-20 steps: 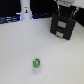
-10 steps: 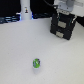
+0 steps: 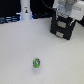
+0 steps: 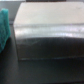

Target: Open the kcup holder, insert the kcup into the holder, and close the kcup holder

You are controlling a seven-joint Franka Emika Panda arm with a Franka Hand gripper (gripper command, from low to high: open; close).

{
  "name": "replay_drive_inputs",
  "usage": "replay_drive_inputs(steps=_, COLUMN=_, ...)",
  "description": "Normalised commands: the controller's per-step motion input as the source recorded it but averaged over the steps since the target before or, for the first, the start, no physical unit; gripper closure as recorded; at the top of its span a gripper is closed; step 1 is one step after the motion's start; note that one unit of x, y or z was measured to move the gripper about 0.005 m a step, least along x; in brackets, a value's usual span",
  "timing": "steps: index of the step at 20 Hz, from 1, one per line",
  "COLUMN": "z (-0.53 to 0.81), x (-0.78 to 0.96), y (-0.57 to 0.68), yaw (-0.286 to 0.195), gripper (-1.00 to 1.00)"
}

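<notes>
The kcup holder (image 3: pixel 62 29) is a black box with two stacked drawer fronts, standing at the back of the exterior view's right; both drawers look shut. My gripper (image 3: pixel 65 13) hangs right above the holder's top, and its fingers are too blurred to read. The kcup (image 3: pixel 36 63), a tiny green pod with blue and white bits, sits alone on the white table, well in front of the holder and toward the exterior view's left. The wrist view is blurred and shows a grey boxy surface (image 4: pixel 47 32), probably the holder's top, with a teal finger pad at the left edge.
A white bottle-like object with a dark mark (image 3: pixel 25 10) stands at the back on the exterior view's left. The white table (image 3: pixel 55 60) ends against a dark background at the back. A teal shape (image 4: pixel 4 25) shows at the wrist view's edge.
</notes>
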Motion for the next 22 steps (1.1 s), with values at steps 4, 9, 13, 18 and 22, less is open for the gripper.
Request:
replay_drive_inputs(steps=4, z=-0.01, x=-0.04, y=0.01, yaw=-0.017, gripper=1.00)
replay_drive_inputs(steps=9, z=0.00, x=0.12, y=-0.02, yaw=-0.019, gripper=1.00)
replay_drive_inputs(steps=13, z=0.00, x=0.06, y=-0.02, yaw=-0.018, gripper=1.00)
replay_drive_inputs(steps=18, z=0.06, x=0.25, y=-0.04, yaw=-0.038, gripper=1.00)
replay_drive_inputs(steps=22, z=0.17, x=0.50, y=-0.22, yaw=-0.039, gripper=1.00)
